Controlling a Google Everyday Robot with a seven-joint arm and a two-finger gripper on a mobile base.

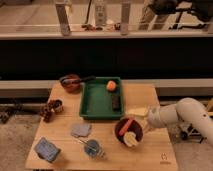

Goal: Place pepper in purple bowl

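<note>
The slim orange-red pepper [126,125] lies tilted inside the dark purple bowl [120,134], which stands on the wooden table at front right. A pale yellow banana-like item [131,139] rests at the bowl's front rim. My gripper [144,119] sits just right of the bowl at the end of the white arm [182,113], which reaches in from the right. The gripper's tip is well above the pepper; it does not touch it.
A green tray [95,106] in the table's middle holds a round orange fruit [111,85] and a dark object [115,102]. A brownish-red bowl with a dark handle [70,83] stands at back left. A grey cloth [80,130], a blue cup [92,147] and a blue block [46,149] lie at front left.
</note>
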